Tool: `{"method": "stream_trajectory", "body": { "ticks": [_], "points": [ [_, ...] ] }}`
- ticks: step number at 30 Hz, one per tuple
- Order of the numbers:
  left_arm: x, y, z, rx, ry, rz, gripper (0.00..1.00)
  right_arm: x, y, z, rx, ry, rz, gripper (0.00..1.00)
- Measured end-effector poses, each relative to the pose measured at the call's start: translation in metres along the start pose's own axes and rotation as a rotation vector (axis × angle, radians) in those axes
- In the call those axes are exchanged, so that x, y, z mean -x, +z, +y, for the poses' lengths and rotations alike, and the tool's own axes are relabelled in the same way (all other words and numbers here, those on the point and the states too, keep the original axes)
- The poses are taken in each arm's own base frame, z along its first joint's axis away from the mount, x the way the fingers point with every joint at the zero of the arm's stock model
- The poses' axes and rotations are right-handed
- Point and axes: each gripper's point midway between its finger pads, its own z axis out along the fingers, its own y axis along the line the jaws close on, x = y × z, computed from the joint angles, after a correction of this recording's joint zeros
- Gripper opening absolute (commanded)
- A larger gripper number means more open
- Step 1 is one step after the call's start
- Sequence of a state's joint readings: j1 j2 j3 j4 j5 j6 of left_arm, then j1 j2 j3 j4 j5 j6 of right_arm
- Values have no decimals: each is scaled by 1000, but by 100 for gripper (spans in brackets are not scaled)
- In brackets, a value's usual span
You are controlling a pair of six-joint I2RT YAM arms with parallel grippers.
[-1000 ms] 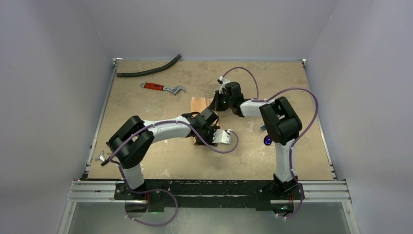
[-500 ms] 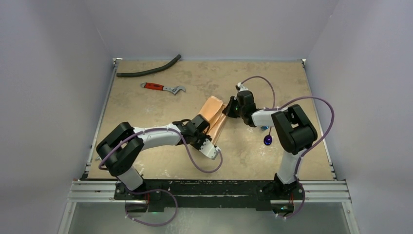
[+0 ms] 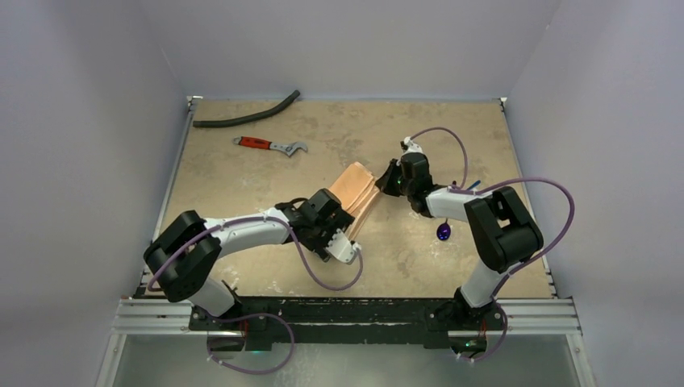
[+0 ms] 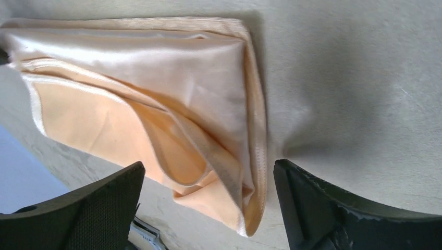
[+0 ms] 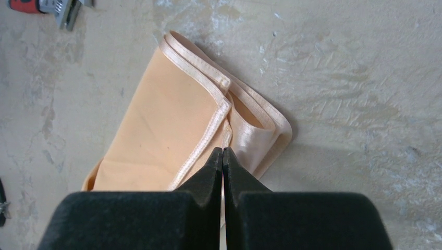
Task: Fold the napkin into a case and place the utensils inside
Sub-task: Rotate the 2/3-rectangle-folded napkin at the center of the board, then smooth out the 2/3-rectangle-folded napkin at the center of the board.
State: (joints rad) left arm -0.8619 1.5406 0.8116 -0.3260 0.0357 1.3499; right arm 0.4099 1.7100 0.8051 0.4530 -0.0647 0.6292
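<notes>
The left jaws are wide open and hold nothing. They hang low over the near end of the napkin [image 4: 156, 94], one on each side of it. The right jaws are shut tight. Their tips sit right on the stitched edge at the far end of the napkin. I cannot tell if a thin bit of cloth is nipped between them.

The napkin lies flat near the middle of the counter [image 3: 323, 129], folded into a long thin shape. The left jaws are at its 6 o'clock end and the right jaws at its 2 o'clock corner. At the near end the layers gape a little, like a mouth.

The cloth looks soft, light and floppy, and the shiny side is likely slippery. It would slide or come undone if pulled hard. I would pinch just the top layer by its thick edge at the open end.

The spoon [image 3: 444, 232] lies at 4 o'clock from the napkin. It looks hard, thin and smooth, so grab it across the middle of its handle.
</notes>
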Motion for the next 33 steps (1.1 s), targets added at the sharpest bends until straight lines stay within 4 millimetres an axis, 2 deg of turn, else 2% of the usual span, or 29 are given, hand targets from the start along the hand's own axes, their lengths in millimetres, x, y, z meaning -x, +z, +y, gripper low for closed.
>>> {"method": "stream_trajectory", "body": {
  "ticks": [4,7,10,13,16,20,23,27,33],
  "points": [
    [5,-11,17,28,-109,-28,97,-11,-1,-7,-15,2,21,0],
    [8,-27,35,72,-235,-68,96,-13,-2,-10,-23,2,28,0],
    [6,-43,47,109,-367,-121,88,-11,-3,-9,-21,-6,23,0],
    [3,-49,49,110,-487,-168,79,-6,-4,-7,-23,-16,9,0],
    [4,-45,39,54,-571,-194,76,5,-3,1,-6,-22,-12,0],
    [17,-35,24,-46,-658,-237,77,12,-2,15,36,-29,-20,0],
    [23,-29,16,-90,-722,-253,77,7,-2,24,66,-38,-5,0],
    [22,-23,18,-85,-773,-244,75,-1,-1,30,85,-45,16,0],
    [15,-12,16,-82,-776,-204,68,-12,0,26,86,-43,40,0]
  ]
}}
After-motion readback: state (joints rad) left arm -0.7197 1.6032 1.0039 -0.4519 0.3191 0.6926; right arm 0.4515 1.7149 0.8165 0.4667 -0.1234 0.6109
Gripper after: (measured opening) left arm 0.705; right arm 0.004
